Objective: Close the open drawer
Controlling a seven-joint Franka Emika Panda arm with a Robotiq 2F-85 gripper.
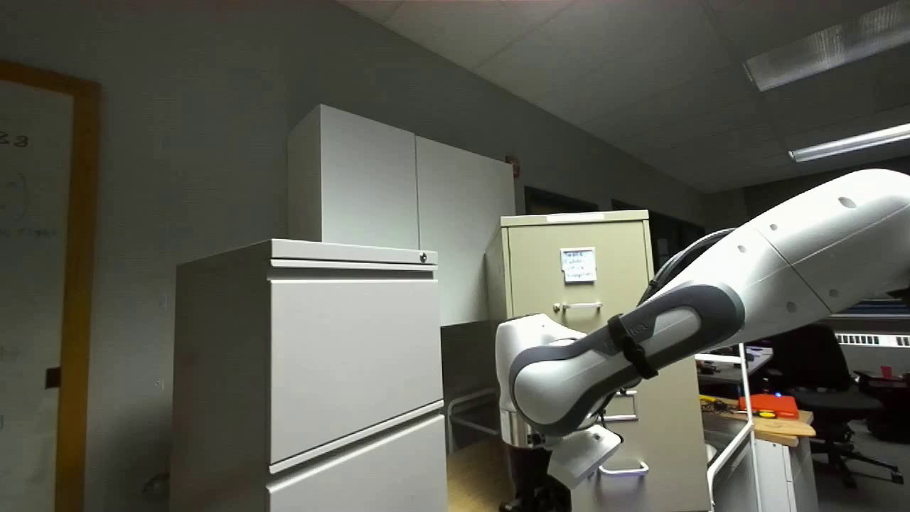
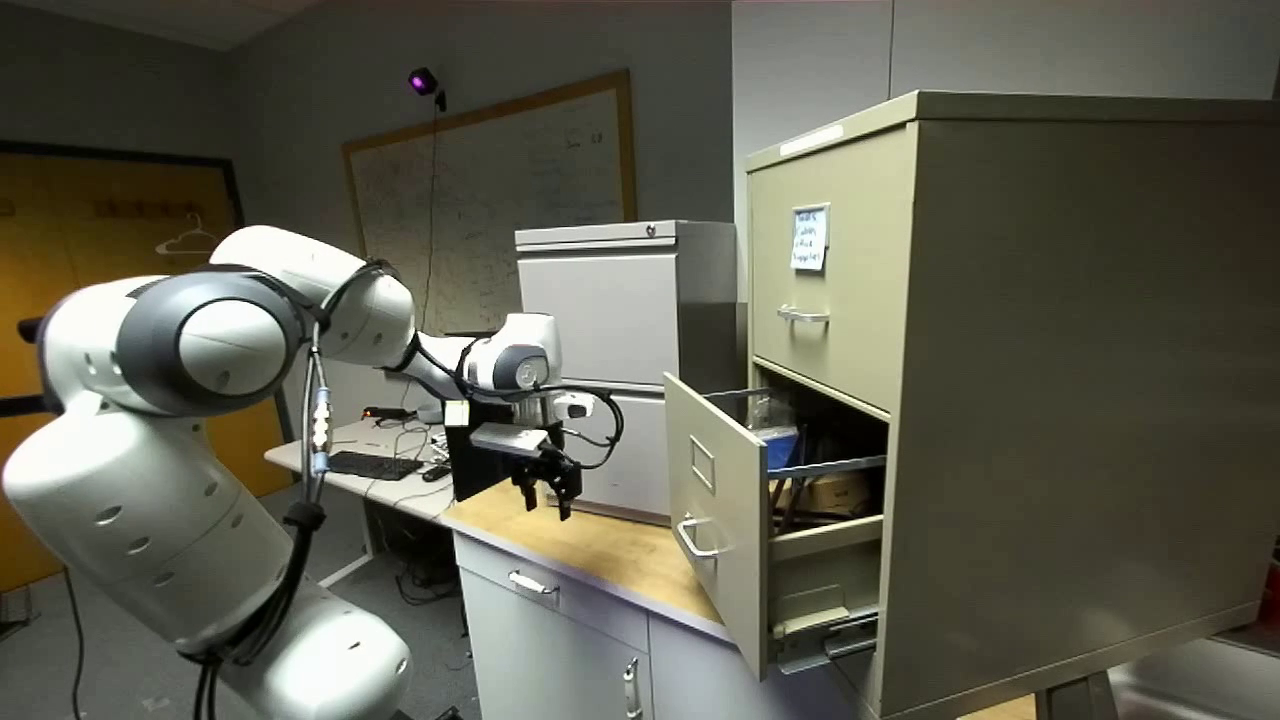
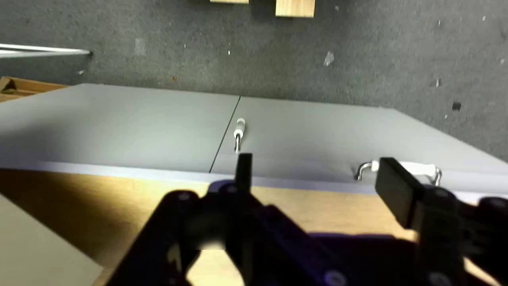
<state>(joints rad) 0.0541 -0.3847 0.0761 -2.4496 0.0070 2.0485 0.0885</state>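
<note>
The open drawer [image 2: 718,500] is the lower drawer of a beige file cabinet [image 2: 1080,400]. It is pulled well out, with metal rails, a blue item and boxes visible inside. A silver handle [image 2: 695,538] is on its front. In an exterior view the drawer front [image 1: 665,434] is partly hidden behind the arm. In the wrist view a beige surface [image 3: 35,250], apparently the drawer front, shows at the lower left. My gripper [image 2: 548,503] is open and empty, above the wooden counter, in front of the drawer and apart from it. The wrist view shows the fingers [image 3: 317,171] spread with nothing between.
A grey file cabinet [image 2: 600,310] stands on the wooden counter [image 2: 610,545] behind my gripper; it also shows in an exterior view [image 1: 355,370]. Below the counter are grey cupboard fronts with white handles [image 3: 239,128]. A desk with a keyboard [image 2: 375,465] stands farther back.
</note>
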